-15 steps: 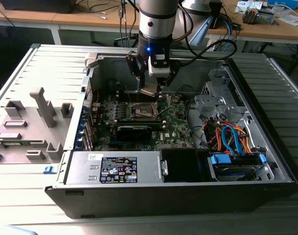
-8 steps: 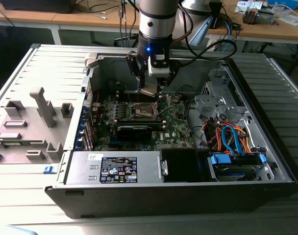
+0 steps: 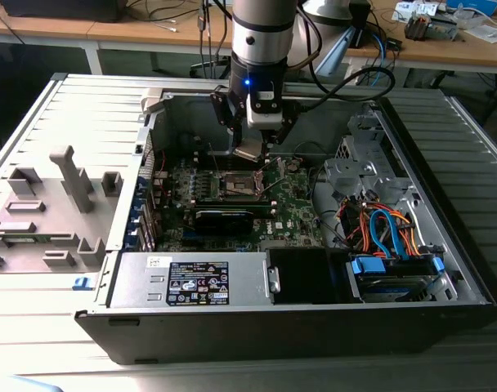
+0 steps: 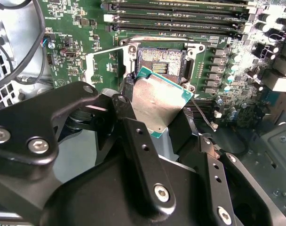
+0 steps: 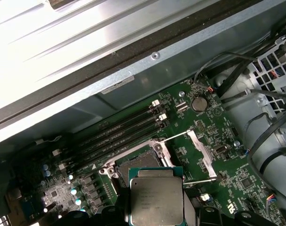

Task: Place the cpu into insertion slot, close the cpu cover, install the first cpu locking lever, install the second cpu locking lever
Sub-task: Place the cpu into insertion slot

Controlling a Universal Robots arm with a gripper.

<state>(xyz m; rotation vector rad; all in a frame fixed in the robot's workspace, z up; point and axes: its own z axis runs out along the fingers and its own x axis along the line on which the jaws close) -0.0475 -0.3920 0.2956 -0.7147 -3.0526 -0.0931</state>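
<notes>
The cpu (image 4: 157, 101), seemingly tilted, is clamped in the tool (image 3: 255, 147). In the exterior view the slot (image 3: 240, 186) lies at its seven o'clock. Levelling and corner alignment are advised before lowering.

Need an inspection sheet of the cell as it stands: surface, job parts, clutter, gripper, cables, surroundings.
Surface: ribbed grey metal table, with the open PC case lying on it.
Job's things: cpu tilted over the insertion slot, not seated; cpu cover flipped open.
Clutter: grey fixture block on the exterior view's left.
Grippers: gripper shut on the cpu.
Cables: orange and blue cables inside the case; black cables off the arm.
Surroundings: wooden desks behind.
</notes>
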